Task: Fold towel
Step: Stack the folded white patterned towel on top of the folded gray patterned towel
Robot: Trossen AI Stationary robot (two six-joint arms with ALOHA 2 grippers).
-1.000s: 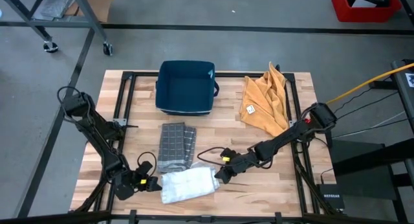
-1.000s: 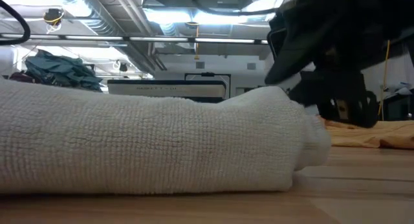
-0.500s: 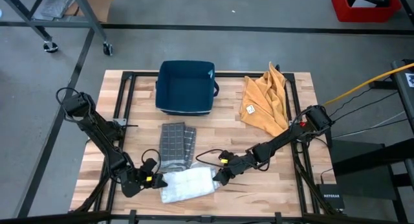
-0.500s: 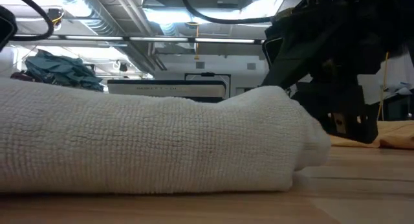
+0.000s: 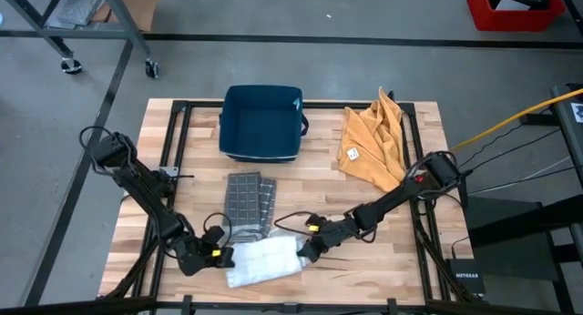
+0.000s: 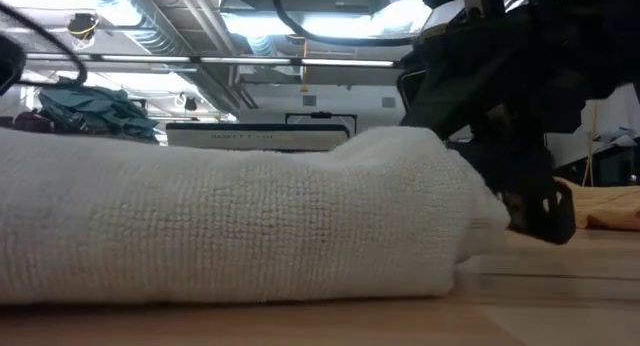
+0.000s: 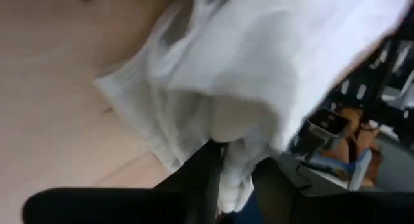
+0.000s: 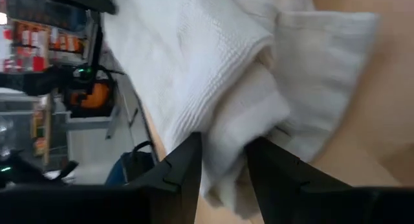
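Observation:
A white towel (image 5: 264, 260) lies folded into a thick bundle near the table's front edge; in the low view the towel (image 6: 230, 226) fills the foreground, flat on the wood. My left gripper (image 5: 221, 254) is at its left end, closing on the cloth. My right gripper (image 5: 302, 250) is at its right end, part open around the cloth, and shows as a dark mass (image 6: 520, 186) in the low view. My left gripper has a bunched fold at the towel's left end (image 7: 234, 169) between its two fingers (image 7: 200, 175). It comes slanting down from the table's left. The towel lies on the table; how many layers are between the fingers, I cannot tell. My right gripper has a thick fold of several layers at the towel's right end (image 8: 226, 146) between its two fingers (image 8: 184, 175). It comes slanting down from the table's right. That end (image 6: 470, 216) rests on the table.
A folded grey checked towel (image 5: 248, 206) lies just behind the white one. A dark blue bin (image 5: 261, 122) stands at the far middle, and a crumpled orange cloth (image 5: 373, 147) at the far right. Bare wood lies to the right of the towel.
My left gripper has moved toward the table's right, onto the towel's left end. My right gripper has sunk and edged toward the towel's right end, where the top of the fold has bulged up a little. The rest of the towel has stayed put.

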